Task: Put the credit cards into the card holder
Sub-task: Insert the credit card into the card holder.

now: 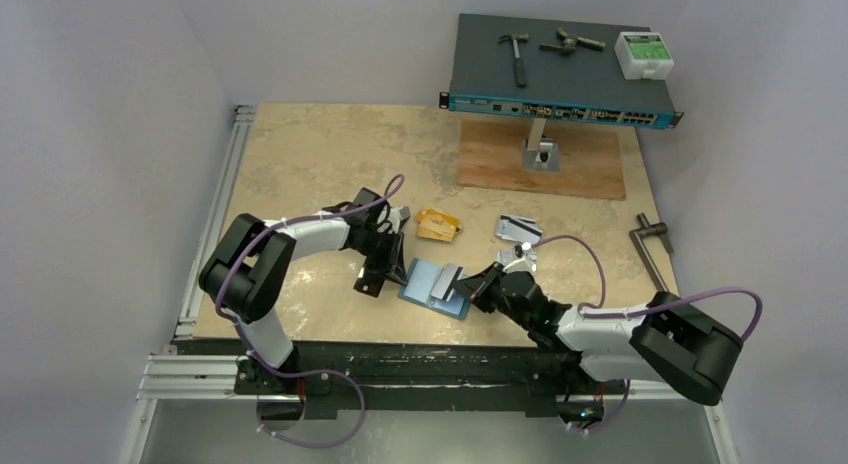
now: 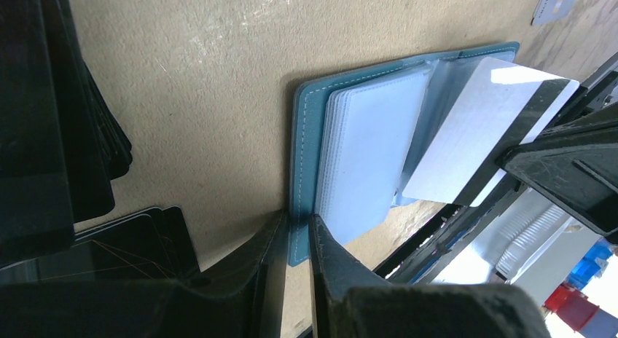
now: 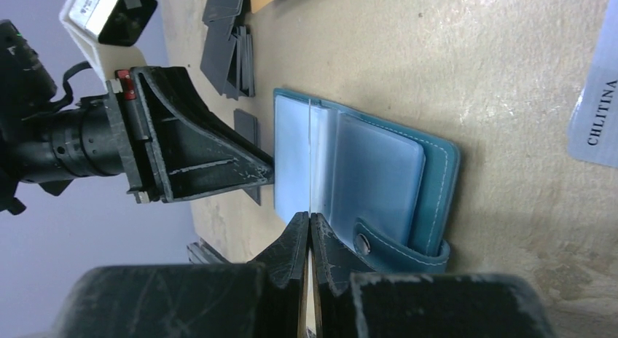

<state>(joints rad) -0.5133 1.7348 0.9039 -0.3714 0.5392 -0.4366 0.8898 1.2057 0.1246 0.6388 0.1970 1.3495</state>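
Note:
The teal card holder (image 1: 425, 282) lies open on the table, its pale inner pockets (image 2: 364, 148) facing up. My left gripper (image 2: 297, 225) is slightly open around the edge of its teal cover (image 2: 306, 127), on its left side in the top view. My right gripper (image 3: 310, 220) is shut on a silver-white credit card (image 2: 474, 134) with a black stripe. That card shows edge-on (image 3: 311, 156) and stands tilted over the holder's (image 3: 437, 170) middle fold. Orange credit cards (image 1: 438, 224) and silver ones (image 1: 520, 228) lie behind the holder. Black cards (image 2: 138, 240) lie beside my left gripper (image 1: 392, 277).
A blue network switch (image 1: 560, 79) on a stand over a wooden board (image 1: 545, 159) sits at the back, with a hammer and a white box on top. A metal handle (image 1: 650, 239) lies at the right edge. One loose silver card (image 3: 594, 112) lies near the holder.

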